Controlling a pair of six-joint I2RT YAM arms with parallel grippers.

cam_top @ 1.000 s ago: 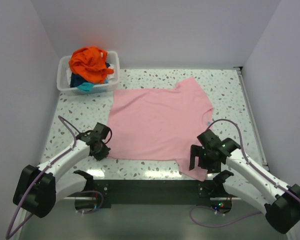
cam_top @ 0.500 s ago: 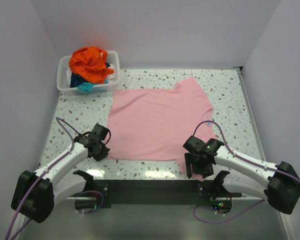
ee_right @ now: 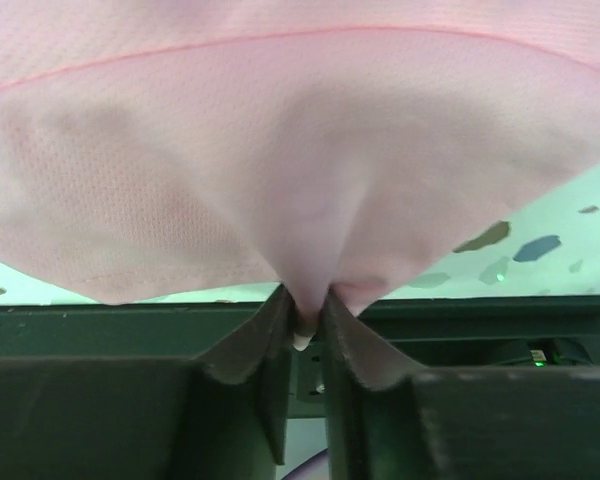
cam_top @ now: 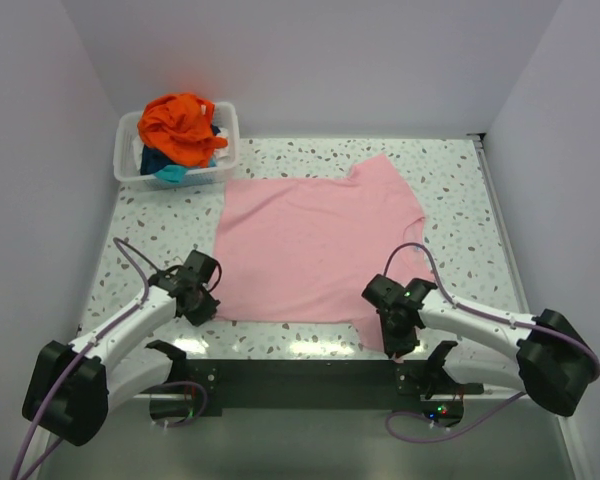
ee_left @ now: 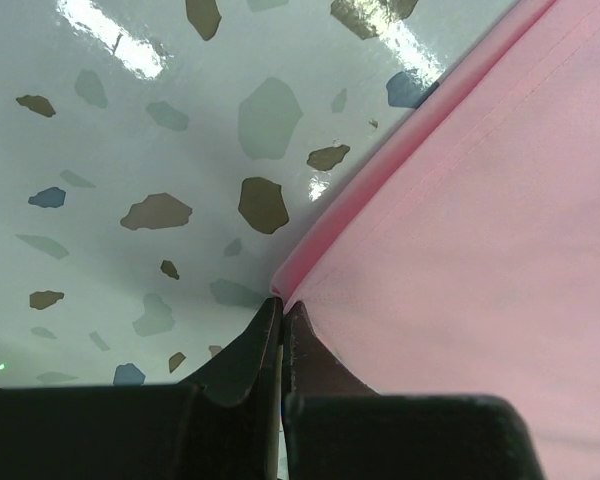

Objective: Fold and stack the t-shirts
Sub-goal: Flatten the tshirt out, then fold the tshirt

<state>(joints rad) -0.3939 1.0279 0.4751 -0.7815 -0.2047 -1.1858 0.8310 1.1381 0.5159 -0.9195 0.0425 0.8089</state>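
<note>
A light pink t-shirt [cam_top: 315, 245] lies spread flat on the speckled table [cam_top: 460, 180]. My left gripper [cam_top: 202, 300] sits at its near left corner. In the left wrist view the jaws are shut, with the corner of the pink cloth [ee_left: 480, 200] pinched at my gripper's [ee_left: 282, 305] tips. My right gripper [cam_top: 398, 335] is at the shirt's near right sleeve, by the table's front edge. The right wrist view shows my gripper [ee_right: 305, 310] shut on a bunched fold of pink cloth [ee_right: 280, 150]. An orange t-shirt [cam_top: 180, 125] tops a heap with teal cloth [cam_top: 170, 172].
A white plastic bin [cam_top: 128, 160] at the back left corner holds the heaped shirts. A dark rail [cam_top: 300, 375] runs along the front edge between the arm bases. Walls close in the left, back and right sides.
My right gripper has moved down at the near right sleeve and gone from open to shut on the pink cloth. The left gripper has shifted slightly and stayed shut.
</note>
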